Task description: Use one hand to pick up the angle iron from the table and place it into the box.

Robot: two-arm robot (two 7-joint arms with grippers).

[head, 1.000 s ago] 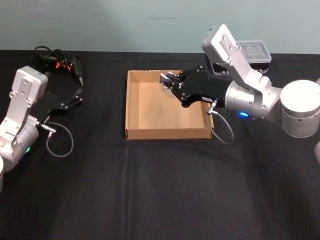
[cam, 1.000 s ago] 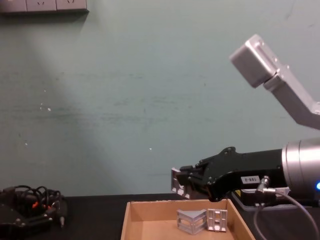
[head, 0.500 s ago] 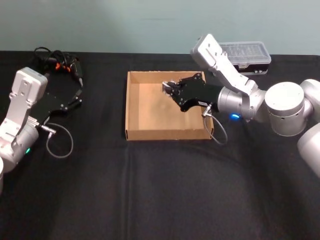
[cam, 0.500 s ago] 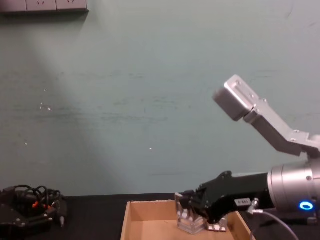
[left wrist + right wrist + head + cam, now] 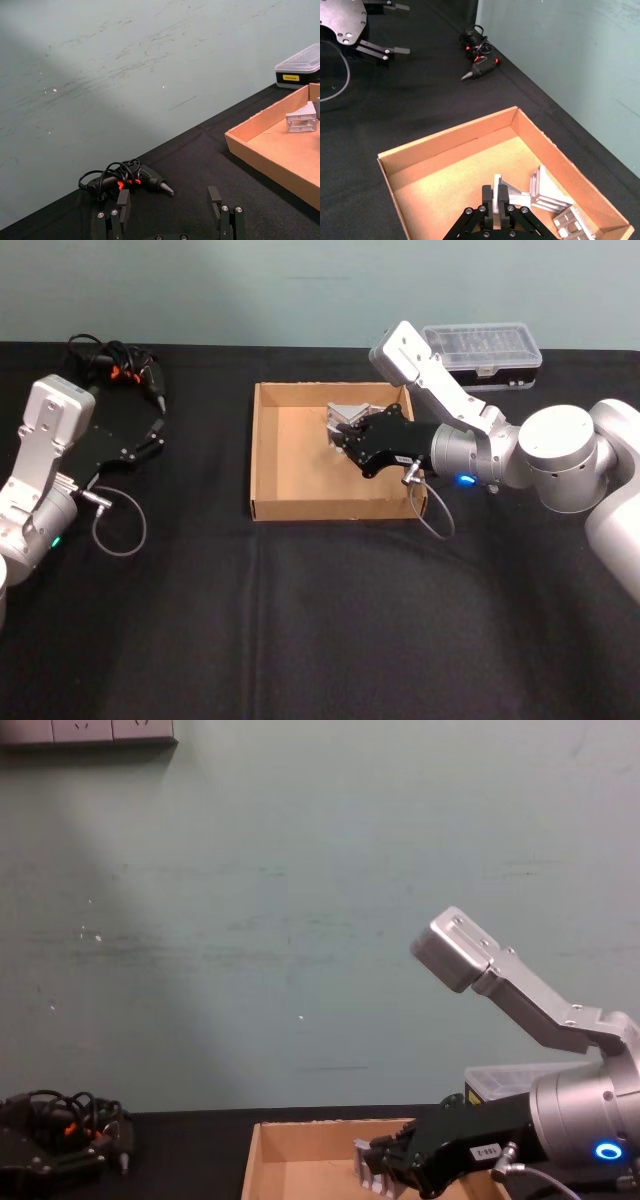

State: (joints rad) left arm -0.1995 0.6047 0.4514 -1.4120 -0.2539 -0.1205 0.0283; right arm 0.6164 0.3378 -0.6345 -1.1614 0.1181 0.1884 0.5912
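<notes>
Now the right arm lowers a bracket into the tray.

Closed tight on a small silver angle iron (image 5: pixel 498 192), the black two-fingered right gripper (image 5: pixel 498 206) hangs low inside the shallow tan cardboard box (image 5: pixel 268 445), near its middle; the piece sits directly between the fingertips, above the box floor, and whether it touches the floor I cannot tell. Just beside it, toward the right wall, lie two more silver angle brackets (image 5: pixel 546 192), so the release wants to go straight down, clear of them. Outward, the box rests on the flat black matte table (image 5: pixel 300 620). The left gripper (image 5: pixel 148 437) is parked well apart on the left, fingers spread and empty, near a tangled black corded tool (image 5: pixel 120 365).
</notes>
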